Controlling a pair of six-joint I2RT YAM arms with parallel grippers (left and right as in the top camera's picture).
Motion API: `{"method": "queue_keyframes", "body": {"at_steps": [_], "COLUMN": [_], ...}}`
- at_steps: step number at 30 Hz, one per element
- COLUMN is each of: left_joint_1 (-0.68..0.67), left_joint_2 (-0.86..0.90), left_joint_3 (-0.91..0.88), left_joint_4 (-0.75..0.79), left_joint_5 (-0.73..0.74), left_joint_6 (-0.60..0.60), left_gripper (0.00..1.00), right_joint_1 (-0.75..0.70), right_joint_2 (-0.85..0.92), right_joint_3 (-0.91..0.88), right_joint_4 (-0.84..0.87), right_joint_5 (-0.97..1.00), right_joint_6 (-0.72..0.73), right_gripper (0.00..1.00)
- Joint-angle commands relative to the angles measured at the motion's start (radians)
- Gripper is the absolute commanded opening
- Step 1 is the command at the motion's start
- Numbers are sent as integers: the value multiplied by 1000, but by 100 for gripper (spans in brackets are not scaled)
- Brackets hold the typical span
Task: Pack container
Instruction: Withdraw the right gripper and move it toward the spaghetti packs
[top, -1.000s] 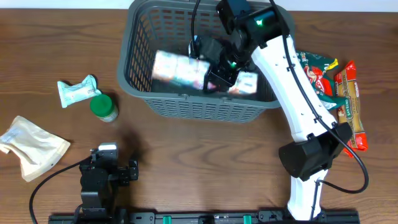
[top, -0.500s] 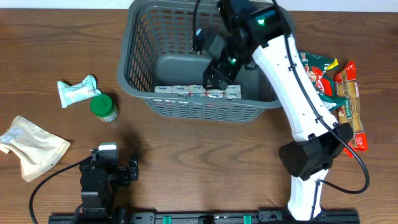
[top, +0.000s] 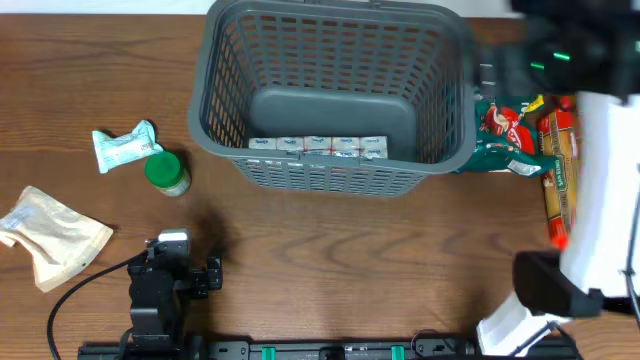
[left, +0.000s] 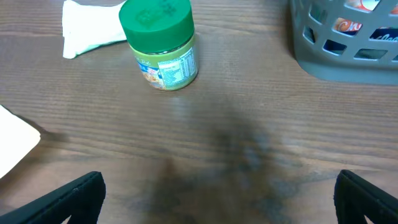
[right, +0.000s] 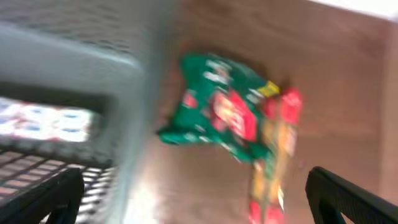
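Observation:
The container (top: 330, 178) is a large dark-grey slotted basket at the table's back centre. A white multi-pack (top: 318, 147) lies on its floor along the near wall. My right arm (top: 560, 60) is blurred, just right of the basket. My right gripper (right: 199, 199) is open and empty above the basket's right rim (right: 137, 93) and a green snack bag (right: 217, 106). My left gripper (left: 217, 199) is open and empty, low over the table at the front left (top: 165, 275).
A green snack bag (top: 500, 135) and a red-yellow pack (top: 560, 170) lie right of the basket. A green-lidded jar (top: 166, 172), a white packet (top: 125, 146) and a beige pouch (top: 50, 235) lie to its left. The jar (left: 160, 43) stands ahead of my left gripper.
My right gripper let go of the white multi-pack, which now lies along the basket's near wall. The right arm swung out of the basket to the right. The left arm has not moved.

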Motion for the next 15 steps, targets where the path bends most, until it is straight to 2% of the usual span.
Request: {"method": "queue_keyframes", "body": {"at_steps": [1,9,15], "left_joint_1": [6,6,6], "left_joint_2": [-6,-6,-6], "left_joint_3": [-8,-8,-8], "left_joint_4": [0,0,0], "left_joint_5": [-23,-23,-23], "left_joint_6": [6,6,6], "left_gripper": [99,99,99], "right_joint_1": [-93,-282,-397], "right_joint_2": [8,8,8], "right_joint_3": [-19,-160,-356], "right_joint_4": [-5,-5,8], "right_joint_5": [27,27,-5], "right_joint_6": [72,74,67], "right_gripper": [99,99,99]}}
